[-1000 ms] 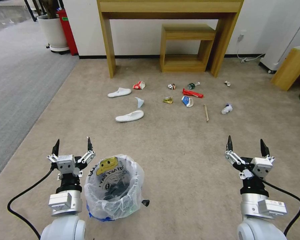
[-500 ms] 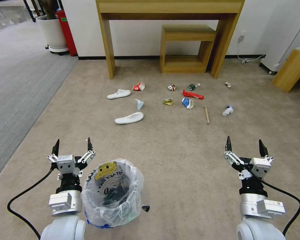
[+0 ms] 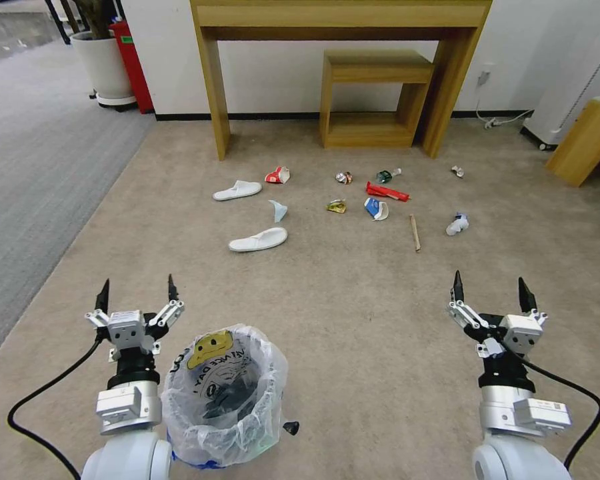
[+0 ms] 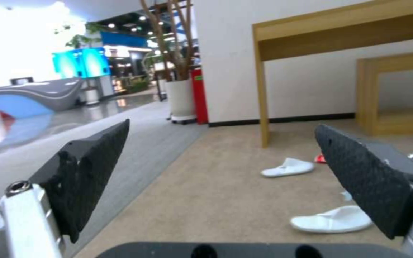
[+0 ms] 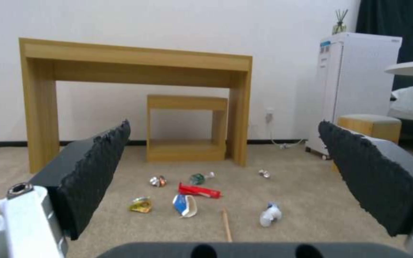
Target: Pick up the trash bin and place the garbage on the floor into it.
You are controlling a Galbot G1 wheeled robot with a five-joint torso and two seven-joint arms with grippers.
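The left gripper [image 3: 135, 295] is held well above the floor [image 3: 353, 300], fingers spread and holding nothing, just beside the bin [image 3: 224, 393] but apart from its rim. The bin stands upright on the carpet, its crinkled bag folded over the edge. The right gripper [image 3: 490, 291] is likewise spread and bare, well apart on the other side. Farther ahead the garbage lies scattered: two slippers [image 3: 258, 239], a red carton [image 3: 277, 175], a stick [image 3: 414, 232], a can [image 3: 343, 177] and a bottle [image 3: 384, 176], near the wooden desk [image 3: 340, 13].
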